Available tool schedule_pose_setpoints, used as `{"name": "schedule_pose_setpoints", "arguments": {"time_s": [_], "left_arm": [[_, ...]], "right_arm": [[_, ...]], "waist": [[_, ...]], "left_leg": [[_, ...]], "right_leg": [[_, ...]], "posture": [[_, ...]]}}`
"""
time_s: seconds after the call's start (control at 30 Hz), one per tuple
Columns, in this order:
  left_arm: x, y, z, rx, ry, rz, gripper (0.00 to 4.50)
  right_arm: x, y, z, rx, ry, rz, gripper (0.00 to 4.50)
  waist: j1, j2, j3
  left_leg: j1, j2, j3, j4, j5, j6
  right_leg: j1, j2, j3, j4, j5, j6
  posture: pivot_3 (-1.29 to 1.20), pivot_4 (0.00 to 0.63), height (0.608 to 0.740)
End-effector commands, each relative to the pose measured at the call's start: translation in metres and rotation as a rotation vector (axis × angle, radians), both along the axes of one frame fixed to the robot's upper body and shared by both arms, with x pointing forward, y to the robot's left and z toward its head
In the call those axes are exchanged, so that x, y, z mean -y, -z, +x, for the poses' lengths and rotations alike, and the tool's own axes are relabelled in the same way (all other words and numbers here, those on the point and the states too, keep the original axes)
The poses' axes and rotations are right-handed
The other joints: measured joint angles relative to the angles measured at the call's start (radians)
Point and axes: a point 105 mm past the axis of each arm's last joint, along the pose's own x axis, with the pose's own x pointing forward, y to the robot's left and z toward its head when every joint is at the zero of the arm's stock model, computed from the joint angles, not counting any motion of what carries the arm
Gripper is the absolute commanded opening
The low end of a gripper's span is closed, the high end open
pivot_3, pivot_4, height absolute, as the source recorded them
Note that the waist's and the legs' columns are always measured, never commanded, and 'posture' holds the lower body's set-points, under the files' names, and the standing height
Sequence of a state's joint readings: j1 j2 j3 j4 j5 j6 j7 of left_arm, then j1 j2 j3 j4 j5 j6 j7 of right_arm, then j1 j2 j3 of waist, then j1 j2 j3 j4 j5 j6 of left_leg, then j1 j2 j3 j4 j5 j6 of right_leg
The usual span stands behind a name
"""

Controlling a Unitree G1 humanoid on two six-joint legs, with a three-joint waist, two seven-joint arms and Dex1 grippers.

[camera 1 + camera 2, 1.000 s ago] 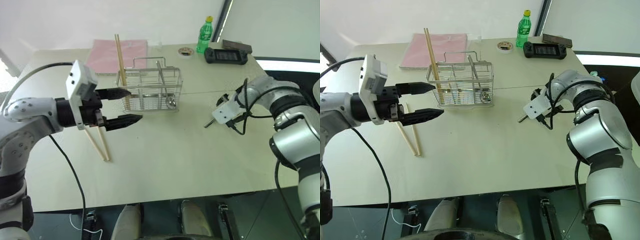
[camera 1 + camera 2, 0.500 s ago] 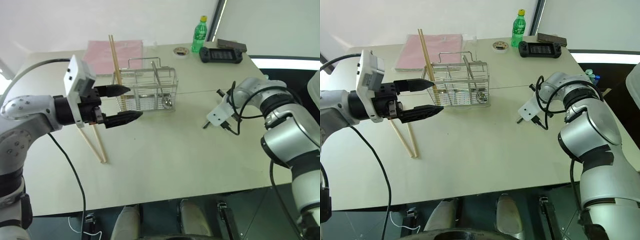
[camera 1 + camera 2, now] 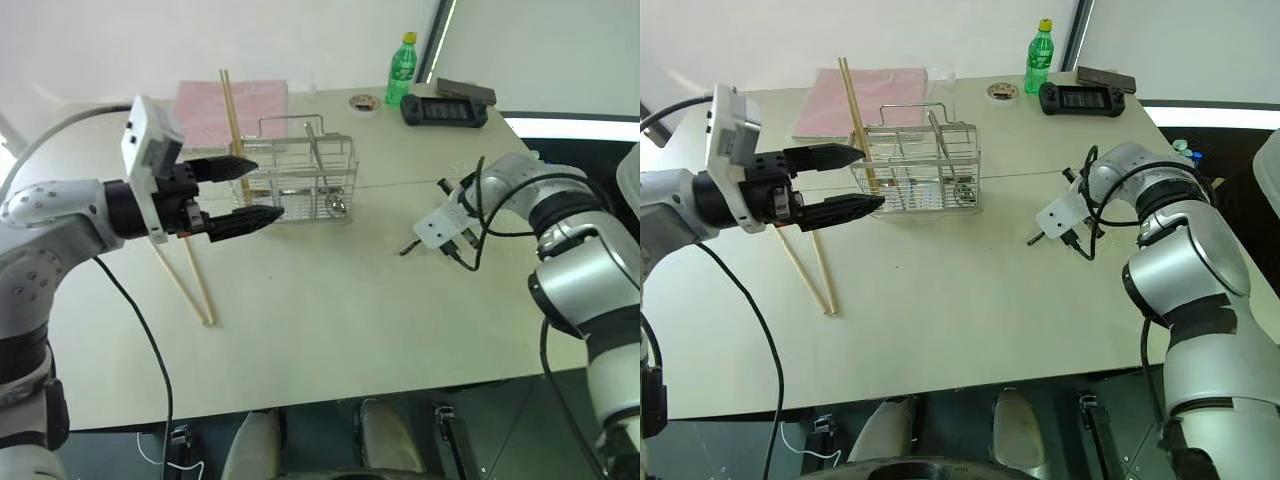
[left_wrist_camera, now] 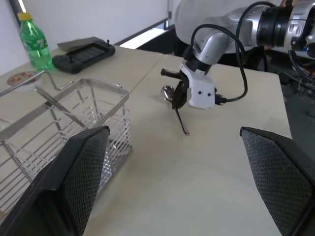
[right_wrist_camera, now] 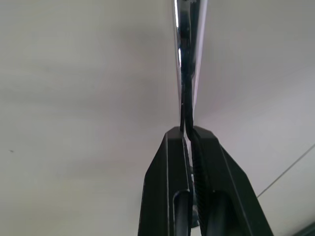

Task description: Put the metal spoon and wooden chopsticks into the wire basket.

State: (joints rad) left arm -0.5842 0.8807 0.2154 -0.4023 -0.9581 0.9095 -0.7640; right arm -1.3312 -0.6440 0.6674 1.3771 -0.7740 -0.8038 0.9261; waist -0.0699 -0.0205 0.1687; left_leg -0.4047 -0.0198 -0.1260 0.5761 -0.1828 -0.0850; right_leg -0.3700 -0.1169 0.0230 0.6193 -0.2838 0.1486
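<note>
My right gripper (image 4: 178, 101) pinches the small shiny metal spoon (image 4: 179, 117) over the pale table (image 3: 330, 300); my left gripper (image 3: 243, 190) hovers wide open beside the silver wire basket (image 3: 300, 180).

The wire basket (image 3: 300, 180) stands mid-table, two wooden chopsticks (image 3: 185, 280) lying left of it, a bottle (image 3: 400, 70) behind.

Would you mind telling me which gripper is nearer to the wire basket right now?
The left. The left gripper hovers open right at the wire basket, at the end where a chopstick stands. The right gripper is well off to the basket's other side, shut on the metal spoon.
</note>
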Motion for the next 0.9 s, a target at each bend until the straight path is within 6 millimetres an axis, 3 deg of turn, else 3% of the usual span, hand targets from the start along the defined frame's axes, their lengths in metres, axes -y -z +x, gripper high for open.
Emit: {"name": "schedule_pose_setpoints", "arguments": {"time_s": [0.03, 0.17, 0.4, 0.63, 0.73, 0.9], "left_arm": [[-0.005, -0.018, 0.005, 0.073, -0.023, -0.026, 4.5], [-0.013, -0.031, 0.015, 0.104, -0.056, -0.054, 4.5], [-0.023, -0.041, 0.024, 0.146, -0.087, -0.063, 4.5], [-0.026, -0.042, 0.028, 0.158, -0.097, -0.066, 4.5], [-0.025, -0.043, 0.029, 0.164, -0.095, -0.068, 4.5], [-0.025, -0.046, 0.029, 0.172, -0.097, -0.07, 4.5]], "right_arm": [[-0.035, -0.032, -0.007, -0.071, -0.047, 0.303, 0.02], [-0.065, -0.068, -0.026, -0.223, -0.139, 0.647, 0.02], [-0.08, -0.128, -0.058, -0.287, -0.111, 1.121, 0.02], [-0.091, -0.191, -0.051, -0.253, 0.049, 1.63, 0.02], [-0.098, -0.199, -0.041, -0.222, 0.127, 1.743, 0.02], [-0.113, -0.181, -0.025, -0.181, 0.227, 1.774, 0.02]], "waist": [[-0.002, 0.0, 0.0], [-0.002, 0.0, 0.0], [0.027, 0.001, 0.0], [0.025, 0.0, 0.0], [0.025, 0.0, 0.0], [0.027, 0.0, 0.0]], "left_leg": [[0.0, 0.0, 0.0, 0.0, 0.0, 0.0], [0.003, 0.0, 0.0, 0.0, 0.0, 0.0], [0.002, 0.0, -0.002, 0.001, 0.0, 0.0], [0.002, 0.0, -0.002, 0.001, 0.0, 0.0], [0.002, 0.0, -0.002, 0.0, 0.0, 0.0], [-0.002, 0.0, -0.001, 0.001, 0.0, 0.0]], "right_leg": [[0.0, 0.0, 0.0, 0.0, 0.0, 0.0], [0.003, 0.0, 0.0, 0.0, 0.0, 0.001], [0.004, 0.0, -0.001, -0.001, 0.0, 0.002], [0.002, 0.0, -0.001, 0.002, 0.0, 0.001], [0.001, 0.0, -0.001, 0.003, 0.0, 0.001], [-0.003, 0.0, -0.001, 0.004, 0.0, 0.001]], "posture": [[0.0, 0.15, 0.731], [0.0, 0.15, 0.731], [0.0, 0.15, 0.731], [0.0, 0.15, 0.731], [0.0, 0.15, 0.731], [0.0, 0.15, 0.731]]}}
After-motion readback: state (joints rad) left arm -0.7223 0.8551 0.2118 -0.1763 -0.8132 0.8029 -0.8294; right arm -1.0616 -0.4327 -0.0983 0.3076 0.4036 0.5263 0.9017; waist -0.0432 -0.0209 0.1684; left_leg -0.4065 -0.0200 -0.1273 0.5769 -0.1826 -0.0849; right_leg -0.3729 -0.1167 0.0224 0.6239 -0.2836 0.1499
